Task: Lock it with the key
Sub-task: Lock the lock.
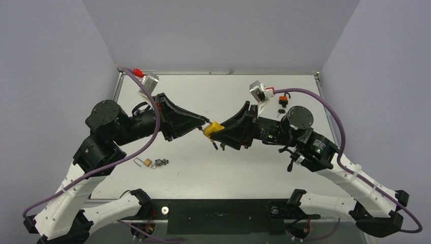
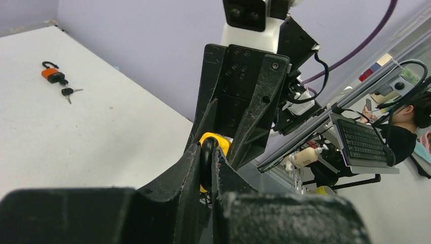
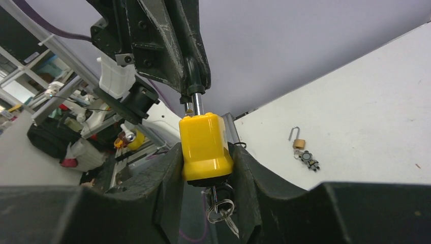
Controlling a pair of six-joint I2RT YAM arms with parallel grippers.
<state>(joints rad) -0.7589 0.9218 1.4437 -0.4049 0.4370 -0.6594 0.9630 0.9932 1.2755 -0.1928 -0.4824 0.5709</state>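
Clenched in the right tool (image 3: 206, 161): one yellow plastic-covered padlock (image 3: 203, 145) with rounded edges, pinched at both sides of its body, in the air above the middle of the flat white worktop (image 1: 213, 173). Closed tight from the opposite side with the left tool (image 2: 206, 158), on the shiny metal shackle (image 3: 197, 105) of this same lock. Below the yellow body, between the black scratched fingers (image 3: 170, 178), hanging on a thin metal ring (image 3: 219, 208): small silver keys, exact number not possible to tell.

Counting three padlocks in total. Besides the held one, lying on the far right part of the worktop, one orange padlock with a dark shackle (image 2: 50, 73), and just beside it two black-headed keys (image 2: 67, 92). On the near left part, well apart from both tools, one small brass padlock with its thin shackle swung open (image 3: 299, 144), touching a dark little bunch of keys (image 3: 308, 159).

Two purple cables (image 1: 147, 89), one along each arm. All around, plain lilac walls (image 1: 213, 35). Nothing between the two tools except the yellow lock itself.
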